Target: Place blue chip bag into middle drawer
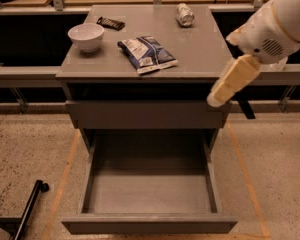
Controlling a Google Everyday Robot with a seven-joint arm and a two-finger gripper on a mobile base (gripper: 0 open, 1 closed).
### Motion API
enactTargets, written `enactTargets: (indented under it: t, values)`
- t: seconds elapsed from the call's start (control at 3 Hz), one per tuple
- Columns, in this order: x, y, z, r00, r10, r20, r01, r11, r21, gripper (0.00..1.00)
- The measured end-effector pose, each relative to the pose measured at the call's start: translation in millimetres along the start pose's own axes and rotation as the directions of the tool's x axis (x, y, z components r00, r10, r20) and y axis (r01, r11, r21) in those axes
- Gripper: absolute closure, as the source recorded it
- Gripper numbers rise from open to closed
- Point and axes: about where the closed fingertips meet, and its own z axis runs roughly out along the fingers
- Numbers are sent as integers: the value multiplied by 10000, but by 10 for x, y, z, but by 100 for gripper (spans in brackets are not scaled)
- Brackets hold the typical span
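The blue chip bag (148,54) lies flat on the grey cabinet top (200,54), near its middle front. The middle drawer (150,225) is pulled out wide below, and its grey inside holds nothing. My gripper (216,99) hangs at the cabinet's front right corner, pointing down and left, well above the top's front edge. It is to the right of the bag and apart from it, above the drawer's right side. It holds nothing that I can see.
A white bowl (86,35) stands at the top's left. A small black bar (110,23) lies behind it and a silver can (184,14) at the back right. The upper drawer front (147,115) is shut. A black pole (30,206) lies on the floor at lower left.
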Motion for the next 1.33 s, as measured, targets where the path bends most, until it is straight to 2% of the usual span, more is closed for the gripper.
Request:
enactTargets:
  t: [0.33, 0.67, 1.0, 1.33]
  values:
    - [-261, -194, 400, 9914, 384, 1252, -380, 9993, -52, 0]
    - [-605, -532, 883, 9711, 274, 2370, -235, 9995, -193, 0]
    - [-605, -532, 884, 9711, 273, 2370, -234, 9995, -194, 0]
    - [-652, -574, 974, 9620, 508, 2682, -504, 9987, -84, 0]
